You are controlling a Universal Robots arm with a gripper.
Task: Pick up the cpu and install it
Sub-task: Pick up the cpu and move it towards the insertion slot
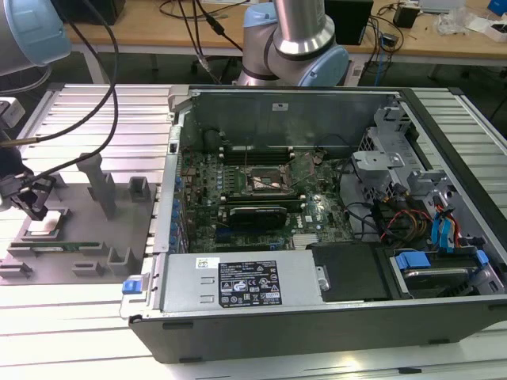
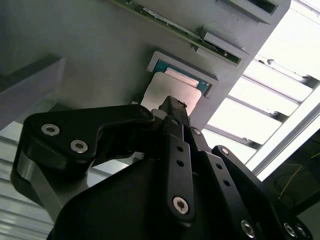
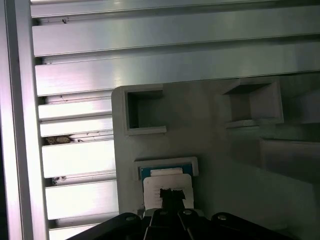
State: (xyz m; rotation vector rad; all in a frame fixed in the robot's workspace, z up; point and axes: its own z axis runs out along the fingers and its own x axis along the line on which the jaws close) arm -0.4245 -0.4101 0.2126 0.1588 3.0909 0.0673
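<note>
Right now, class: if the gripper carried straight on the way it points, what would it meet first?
Probably the cpu, lying in its pocket on the grey fixture; the gripper points at its silver top, gap unclear.

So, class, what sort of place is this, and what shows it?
Probably a robotics lab or test bench: a robot arm, an open PC case on a slatted metal table, and cable-strewn desks behind.
</note>
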